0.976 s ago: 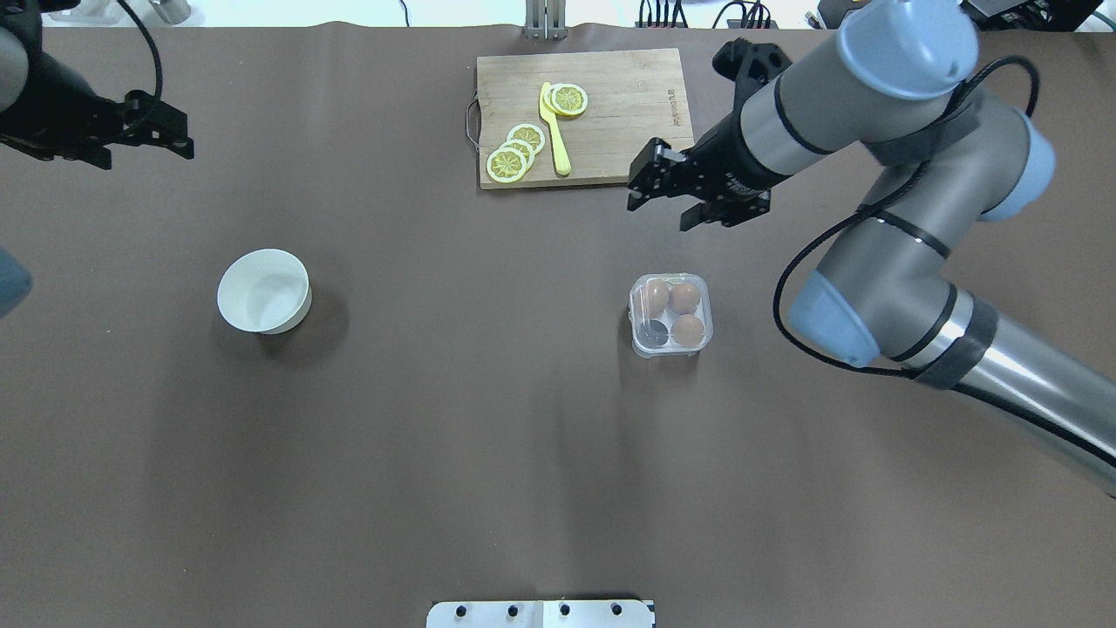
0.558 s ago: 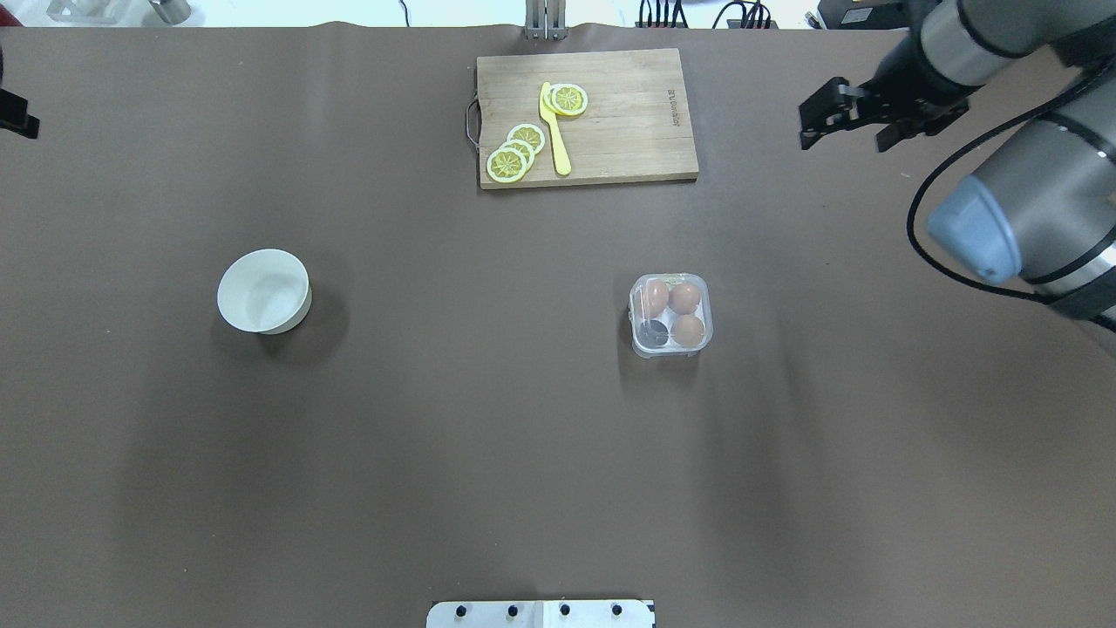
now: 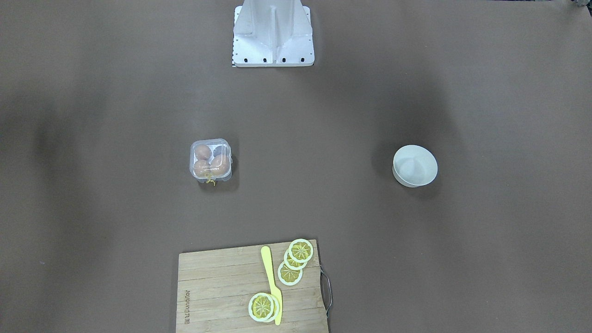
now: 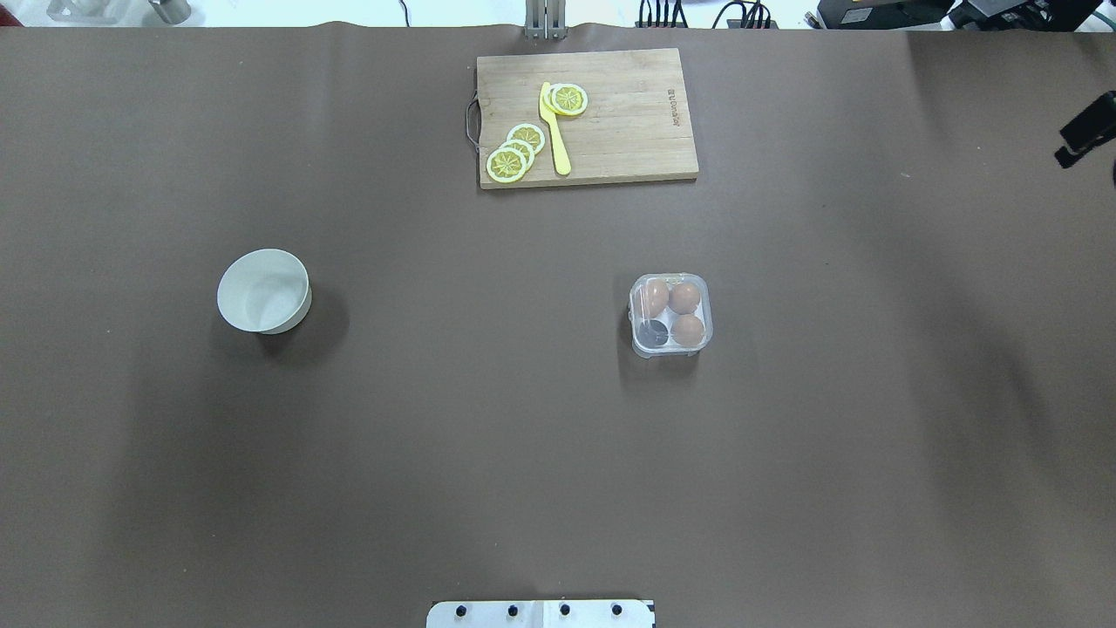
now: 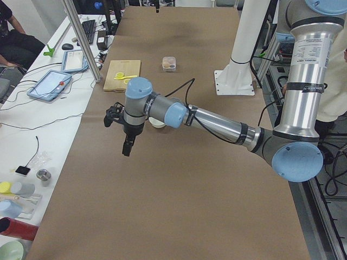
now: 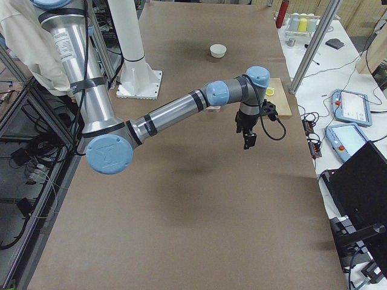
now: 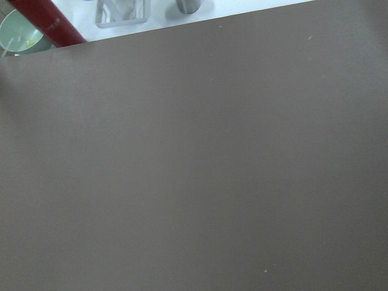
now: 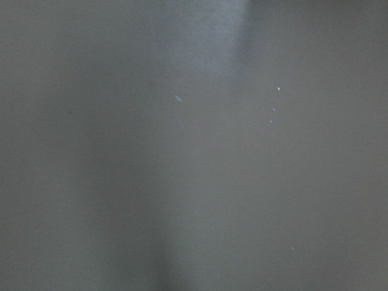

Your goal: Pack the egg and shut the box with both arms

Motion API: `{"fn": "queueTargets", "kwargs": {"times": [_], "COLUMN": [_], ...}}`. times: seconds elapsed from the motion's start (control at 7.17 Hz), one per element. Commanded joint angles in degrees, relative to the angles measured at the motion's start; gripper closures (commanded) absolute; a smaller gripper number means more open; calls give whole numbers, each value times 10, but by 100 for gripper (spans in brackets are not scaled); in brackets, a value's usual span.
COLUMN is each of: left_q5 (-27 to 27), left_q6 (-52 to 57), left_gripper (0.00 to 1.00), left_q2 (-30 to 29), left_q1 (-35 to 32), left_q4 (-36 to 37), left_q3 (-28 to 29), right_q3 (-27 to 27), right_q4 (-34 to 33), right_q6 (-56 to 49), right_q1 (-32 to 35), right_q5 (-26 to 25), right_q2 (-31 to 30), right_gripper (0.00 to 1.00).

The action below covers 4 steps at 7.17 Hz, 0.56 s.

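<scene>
The box (image 4: 670, 316) is a small clear carton right of the table's middle, and its lid seems to lie down over it. Three orange-brown eggs show inside; one egg (image 4: 684, 297) is at the back right, and one cell is dark. It also shows in the front-facing view (image 3: 210, 160) with its yellow string (image 3: 211, 181). My left gripper (image 5: 126, 147) hangs over the table's left end, far from the box; it is open. Only a black bit of my right gripper (image 4: 1085, 131) shows at the overhead view's right edge; it also shows in the right view (image 6: 248, 140), wide open.
A white bowl (image 4: 263, 290) stands empty at the left. A wooden cutting board (image 4: 628, 131) with lemon slices (image 4: 514, 153) and a yellow knife (image 4: 554, 131) lies at the far edge. Both wrist views show only brown table cover; a red cylinder (image 7: 42, 18) lies beyond its edge.
My right arm has swung from beside the cutting board out to the right edge of the overhead view. My left gripper has left that view on the left. The box has not moved.
</scene>
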Motion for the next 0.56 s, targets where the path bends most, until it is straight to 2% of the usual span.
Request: {"fn": "queueTargets", "kwargs": {"times": [0.0, 0.42], "left_q5": [-39, -39], "left_q6": [17, 23], "left_gripper": [2, 2], "left_q2": [24, 50], "left_q1": [-43, -43], "left_q4": [-2, -11], "left_q3": [23, 59], "right_q3": [-24, -62], "right_q4": [0, 9], "right_q6": [-94, -105], "right_q1": [76, 104], "right_q5": [64, 63], "right_q2": [-71, -106], "right_gripper": [0, 0]}}
